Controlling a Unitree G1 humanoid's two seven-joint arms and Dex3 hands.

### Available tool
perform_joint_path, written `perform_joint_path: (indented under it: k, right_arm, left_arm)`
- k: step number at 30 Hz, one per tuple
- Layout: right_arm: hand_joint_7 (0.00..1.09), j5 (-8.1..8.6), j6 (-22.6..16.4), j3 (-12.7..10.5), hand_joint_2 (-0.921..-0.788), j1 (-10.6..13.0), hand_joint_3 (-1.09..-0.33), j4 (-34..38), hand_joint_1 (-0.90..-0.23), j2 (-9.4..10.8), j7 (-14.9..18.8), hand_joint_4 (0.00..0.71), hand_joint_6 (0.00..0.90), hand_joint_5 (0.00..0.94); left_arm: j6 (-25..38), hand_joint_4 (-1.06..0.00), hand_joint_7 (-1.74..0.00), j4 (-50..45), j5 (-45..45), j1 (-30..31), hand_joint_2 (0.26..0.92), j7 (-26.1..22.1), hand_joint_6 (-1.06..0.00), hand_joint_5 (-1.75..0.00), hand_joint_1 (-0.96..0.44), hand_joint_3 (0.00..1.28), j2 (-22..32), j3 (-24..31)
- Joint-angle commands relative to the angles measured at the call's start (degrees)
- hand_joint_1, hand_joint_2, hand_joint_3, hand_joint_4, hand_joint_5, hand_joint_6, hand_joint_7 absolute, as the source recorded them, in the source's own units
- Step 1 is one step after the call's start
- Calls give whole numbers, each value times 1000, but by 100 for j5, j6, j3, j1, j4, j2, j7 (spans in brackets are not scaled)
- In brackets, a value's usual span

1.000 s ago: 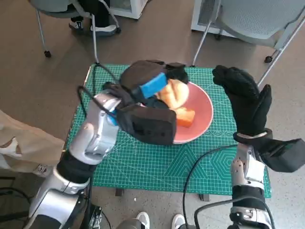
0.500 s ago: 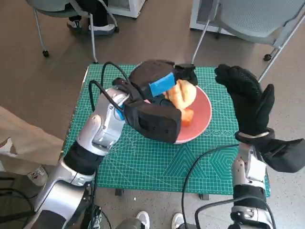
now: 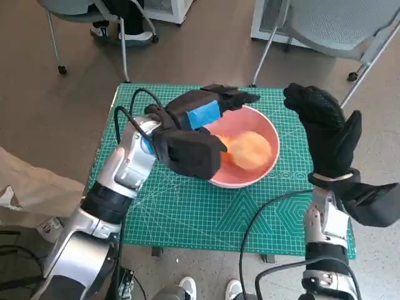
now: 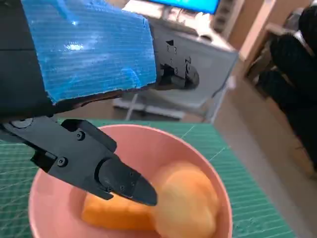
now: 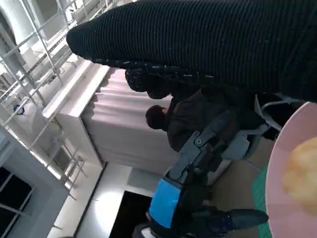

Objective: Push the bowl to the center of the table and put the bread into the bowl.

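Looking down from the head view, the pink bowl (image 3: 265, 134) sat right of centre on the green cutting mat (image 3: 187, 212), with the bread (image 3: 250, 150) inside it as a pale orange mass. The left hand (image 3: 200, 112) hung over the bowl's upper-left rim, fingers spread and holding nothing. The right hand (image 3: 322, 128) was raised at the right of the frame, just beside the bowl's rim and apart from it, its fingers loosely extended and empty. The left wrist view added what the head view blurred: the bread (image 4: 168, 203) was two pieces, a rounded pale bun and a darker orange wedge touching it, both on the bowl's floor (image 4: 218, 173); a black fingertip (image 4: 124, 181) hovered above the wedge, though contact could not be judged. The right wrist view showed only an arc of the bowl (image 5: 277, 173) with a bit of bread (image 5: 299, 168) at the right edge, the left hand (image 5: 198, 198) in the lower centre, and a seated person (image 5: 198, 119) behind, whose legs also showed at the head view's top left. Chair legs (image 3: 122, 53) stood on the floor at the head view's top.
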Motion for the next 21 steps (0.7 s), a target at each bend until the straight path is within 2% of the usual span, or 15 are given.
perform_joint_path:
  k: [1, 5, 7, 11, 13, 16, 21]
  right_arm:
    - [393, 21, 24, -7, -921, 9, -716, 9, -617, 14, -43, 241, 138, 0]
    - [392, 23, 45, 11, -921, -1, -719, -64, -607, 15, -49, 234, 137, 0]
    - [391, 21, 71, 23, -921, -5, -721, -129, -606, 7, -57, 232, 137, 0]
    - [391, -2, 138, 56, -921, -6, -726, -291, -604, 0, -106, 229, 134, 0]
    - [392, -8, 199, 76, -921, -27, -728, -396, -604, -8, -143, 228, 133, 0]
    - [394, -10, 305, 102, -921, -62, -728, -556, -605, -16, -201, 227, 131, 0]
    - [403, -58, 432, 154, -921, -156, -716, -786, -610, -12, -311, 237, 140, 5]
  left_arm:
    - [-616, 1, -1, 464, -327, -56, 905, 237, -113, 1, -683, 48, 48, 293]
    - [-1176, 1, 0, 983, -657, -53, 918, 349, -109, 1, -723, 130, 17, 560]
    - [-1411, 1, 0, 1248, -1075, -33, 919, 208, -109, 1, -749, 183, -44, 826]
    - [-1806, 1, -1, 1658, -2055, -11, 921, -294, -110, 1, -794, 270, -221, 1385]
    - [-1851, 1, -3, 1708, -2759, 55, 921, -713, -114, 1, -807, 309, -383, 1778]
    - [-1723, 1, -4, 1601, -3660, 169, 921, -1246, -117, 1, -797, 341, -615, 2258]
    - [-1602, 1, -10, 1426, -4584, 368, 921, -1751, -128, 1, -770, 358, -853, 2785]
